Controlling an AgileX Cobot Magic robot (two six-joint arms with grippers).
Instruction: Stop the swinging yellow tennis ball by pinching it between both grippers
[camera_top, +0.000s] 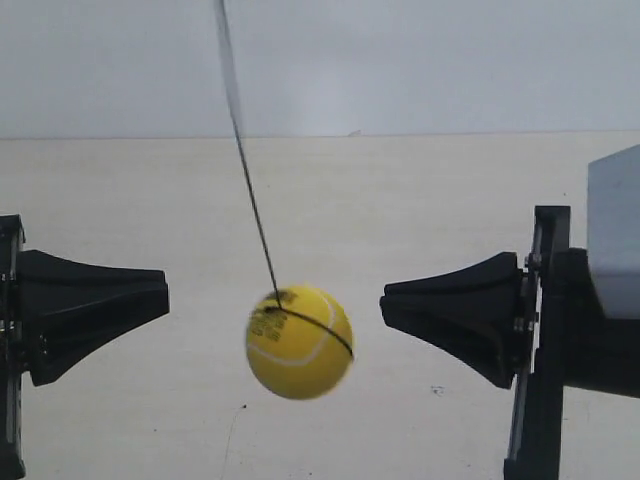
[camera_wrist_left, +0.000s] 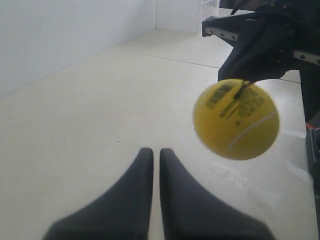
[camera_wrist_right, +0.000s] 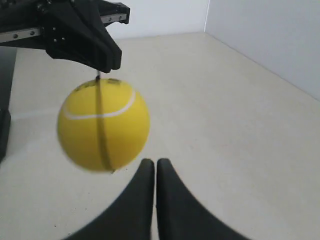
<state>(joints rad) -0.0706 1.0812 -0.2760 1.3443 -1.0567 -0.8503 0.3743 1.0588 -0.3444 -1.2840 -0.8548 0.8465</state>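
Yellow tennis ball (camera_top: 300, 342) is not yet caught: nothing of mine touches it, so the whole pinch is left to do. Against the pale surface (camera_top: 450, 200), the exterior view shows the pincer at the exterior view's left (camera_top: 160, 292) at 9 o'clock of the ball. The pincer at the exterior view's right (camera_top: 385, 302) is at 3 o'clock. Both are roughly level with the ball and apart from it, the 3 o'clock one nearer.

My left pincer (camera_wrist_left: 156, 150) and my right pincer (camera_wrist_right: 151, 161) each have their fingers drawn in to a narrow slit, holding nothing. The ball hangs in the air between them with blurred edges, so I judge it is swinging.

Its string (camera_top: 255, 215) leans up toward 11 o'clock. Only the exterior view shows that lean and the gaps on both sides. The wrist views give what it lacks: the slits between my fingers, and the ball out of line with my tips. Smallest, the barcode label (camera_wrist_left: 218, 95) shows plainly only from my left wrist.
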